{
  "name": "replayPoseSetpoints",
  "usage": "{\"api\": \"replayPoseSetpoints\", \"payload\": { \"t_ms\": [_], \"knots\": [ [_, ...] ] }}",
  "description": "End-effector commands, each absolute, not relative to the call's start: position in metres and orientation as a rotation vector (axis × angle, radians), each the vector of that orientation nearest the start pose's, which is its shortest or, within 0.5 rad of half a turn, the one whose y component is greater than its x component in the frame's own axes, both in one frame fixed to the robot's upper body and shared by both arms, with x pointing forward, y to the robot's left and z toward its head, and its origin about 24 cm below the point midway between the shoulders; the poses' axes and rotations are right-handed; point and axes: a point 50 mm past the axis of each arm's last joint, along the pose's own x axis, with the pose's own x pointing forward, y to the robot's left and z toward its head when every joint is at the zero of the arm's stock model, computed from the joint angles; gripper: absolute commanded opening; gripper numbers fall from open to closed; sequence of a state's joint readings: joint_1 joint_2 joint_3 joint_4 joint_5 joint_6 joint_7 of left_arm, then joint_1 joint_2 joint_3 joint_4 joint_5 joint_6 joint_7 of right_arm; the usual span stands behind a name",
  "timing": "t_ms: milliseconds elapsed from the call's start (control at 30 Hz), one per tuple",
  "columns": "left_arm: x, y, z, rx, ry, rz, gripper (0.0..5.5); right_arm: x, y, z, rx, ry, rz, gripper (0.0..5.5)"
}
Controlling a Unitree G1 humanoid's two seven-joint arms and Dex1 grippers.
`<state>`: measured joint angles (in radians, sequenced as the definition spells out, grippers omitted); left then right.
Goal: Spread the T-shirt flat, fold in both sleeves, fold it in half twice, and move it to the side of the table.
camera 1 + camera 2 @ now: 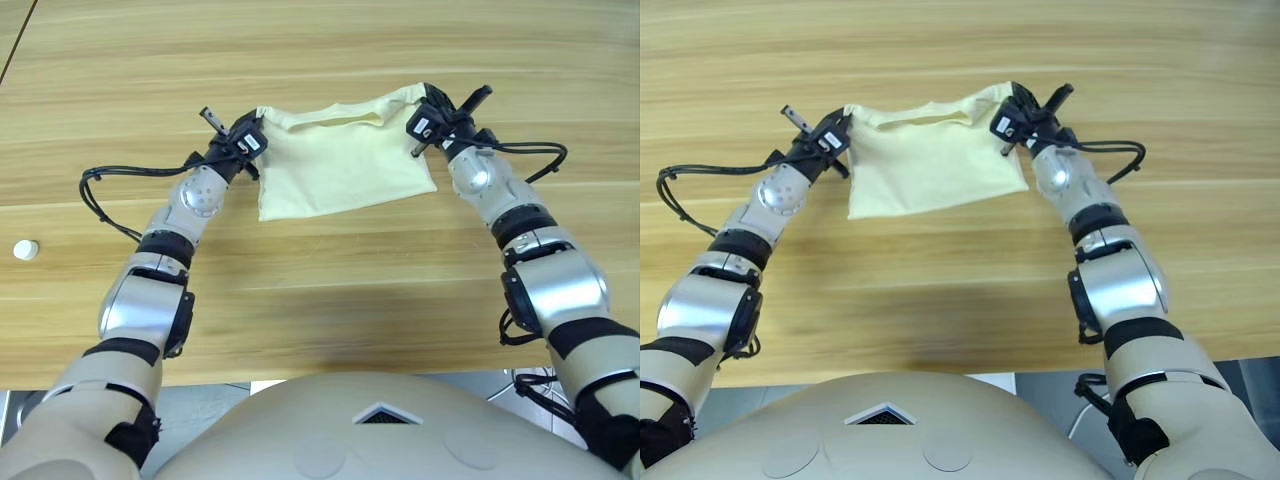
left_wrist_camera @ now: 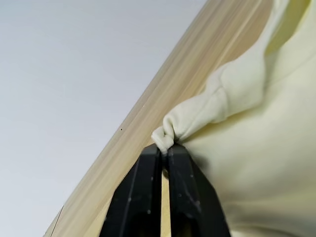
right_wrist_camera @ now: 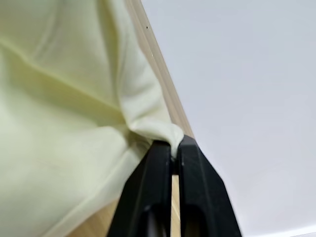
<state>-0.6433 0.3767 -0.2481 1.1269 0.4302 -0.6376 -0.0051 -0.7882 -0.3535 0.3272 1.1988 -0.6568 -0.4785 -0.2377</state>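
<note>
Pale-yellow T-shirt (image 1: pixel 340 170) on wooden surface (image 1: pixel 320 50); left pincer (image 2: pixel 164 150) and right pincer (image 3: pixel 174 145) each clamp a far corner, likely to tension it for folding.

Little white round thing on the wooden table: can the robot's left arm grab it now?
Probably not yet: the left claw is shut on the pale yellow cloth T-shirt. The small white round object lies on bare wooden table, nothing blocking it.

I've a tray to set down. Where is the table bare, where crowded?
Free: the far strip beyond the T-shirt, and the near strip between its hem and the table edge. Crowded: the middle, where left claw and right claw pinch the shirt's corners. A white cap lies leftward.
</note>
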Motion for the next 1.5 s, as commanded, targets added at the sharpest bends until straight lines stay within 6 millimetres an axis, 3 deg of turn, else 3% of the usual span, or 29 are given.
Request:
{"api": "replayPoseSetpoints", "payload": {
  "t_ms": [33,267,400,567,667,733,800,933,1100,1200,1333,1433,1500],
  "knots": [
    [0.344,0.176,0.027,0.816,-0.01,-0.433,0.87,0.375,-0.161,0.059,-1.136,-0.109,0.259,0.87],
    [0.349,0.185,0.02,0.796,0.103,-0.283,1.99,0.382,-0.141,0.065,-1.112,-0.101,0.23,2.13],
    [0.35,0.2,0.02,0.799,0.142,-0.188,2.19,0.376,-0.107,0.065,-1.127,-0.234,0.335,2.15],
    [0.328,0.222,-0.002,0.724,0.209,-0.12,2.19,0.326,-0.032,0.033,-1.144,-0.449,0.767,2.15],
    [0.308,0.233,-0.017,0.668,0.236,-0.113,2.19,0.298,-0.007,0.017,-1.163,-0.465,0.988,2.15],
    [0.3,0.242,-0.02,0.634,0.234,-0.075,2.19,0.292,-0.003,0.008,-1.209,-0.428,1.092,2.15],
    [0.297,0.253,-0.014,0.585,0.197,0.009,2.19,0.286,-0.011,-0.004,-1.284,-0.365,1.231,2.15],
    [0.305,0.258,0.006,0.563,0.089,0.07,2.19,0.257,-0.058,-0.016,-1.255,-0.33,1.578,2.15],
    [0.316,0.24,0.034,0.625,-0.09,-0.034,2.19,0.198,-0.131,0.006,-1.071,-0.348,1.664,2.15],
    [0.323,0.225,0.055,0.687,-0.201,-0.121,2.19,0.168,-0.173,0.029,-0.989,-0.268,1.56,2.15],
    [0.327,0.196,0.067,0.792,-0.288,-0.302,2.19,0.176,-0.225,0.057,-0.99,-0.154,1.211,2.15],
    [0.328,0.178,0.066,0.837,-0.305,-0.414,2.19,0.187,-0.235,0.07,-0.975,-0.183,1.064,2.15],
    [0.324,0.153,0.062,0.869,-0.338,-0.575,2.19,0.196,-0.225,0.091,-0.847,-0.332,0.965,2.15]
  ]
}}
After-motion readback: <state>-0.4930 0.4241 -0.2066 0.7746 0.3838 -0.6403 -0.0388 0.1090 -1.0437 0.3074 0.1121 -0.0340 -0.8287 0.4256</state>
